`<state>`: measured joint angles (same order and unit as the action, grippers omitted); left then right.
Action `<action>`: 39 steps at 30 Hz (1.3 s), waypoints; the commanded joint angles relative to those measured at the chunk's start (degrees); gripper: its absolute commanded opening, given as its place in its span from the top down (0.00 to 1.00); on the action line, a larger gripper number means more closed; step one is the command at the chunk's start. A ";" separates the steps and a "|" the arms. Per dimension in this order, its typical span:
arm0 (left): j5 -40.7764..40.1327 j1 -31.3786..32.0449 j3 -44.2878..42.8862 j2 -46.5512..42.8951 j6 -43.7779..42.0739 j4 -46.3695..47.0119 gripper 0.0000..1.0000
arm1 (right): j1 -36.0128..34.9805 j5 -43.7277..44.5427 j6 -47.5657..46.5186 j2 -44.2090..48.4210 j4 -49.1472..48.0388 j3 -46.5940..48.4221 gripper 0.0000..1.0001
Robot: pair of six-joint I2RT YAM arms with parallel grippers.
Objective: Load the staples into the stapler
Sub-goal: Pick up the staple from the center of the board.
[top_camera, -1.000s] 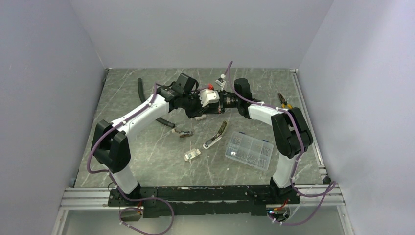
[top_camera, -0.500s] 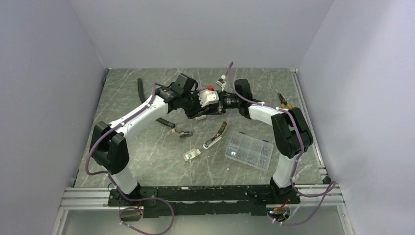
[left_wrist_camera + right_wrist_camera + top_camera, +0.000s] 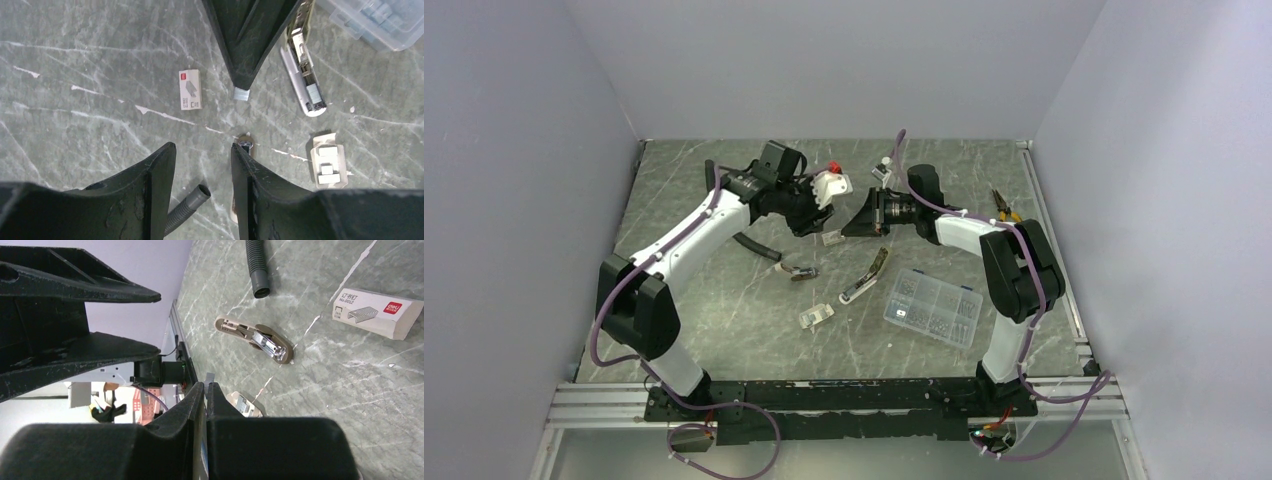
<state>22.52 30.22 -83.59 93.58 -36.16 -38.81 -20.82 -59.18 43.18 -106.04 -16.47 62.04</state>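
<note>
White box (image 3: 377,312) reads "deli No.0012"; right end effector (image 3: 206,384) pinches staples (image 3: 241,93), left end effector (image 3: 202,147) gapes empty.

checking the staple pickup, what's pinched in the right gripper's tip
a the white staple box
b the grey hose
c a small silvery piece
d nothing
c: in the left wrist view a small silvery piece sticks out of the shut tip of the right gripper, while the white staple box and the hose lie on the table.
</note>
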 commanded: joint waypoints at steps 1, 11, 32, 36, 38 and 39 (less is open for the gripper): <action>6.32 0.18 0.86 -1.66 2.63 3.08 0.50 | 0.16 -0.56 1.62 2.59 -3.83 -0.53 0.94; 13.15 0.12 1.44 0.82 5.72 6.63 0.51 | 0.25 -0.52 2.84 3.15 -4.71 -1.34 0.94; 16.42 0.49 4.50 4.13 0.34 11.02 0.59 | 0.60 -0.13 6.19 3.61 -6.43 -2.65 0.94; 15.73 1.36 5.69 3.92 -1.38 11.83 0.59 | 0.69 -0.23 6.68 3.39 -6.46 -2.37 0.95; 15.35 1.70 6.43 3.68 -1.76 12.74 0.59 | 0.65 -0.23 7.10 3.23 -6.77 -2.49 0.95; 14.98 1.85 6.60 3.63 -1.86 13.08 0.59 | 0.69 -0.25 7.18 3.10 -6.83 -2.53 0.95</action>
<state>37.21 31.11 -77.67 98.06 -35.90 -28.82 -20.40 -59.05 49.34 -104.99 -19.94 59.44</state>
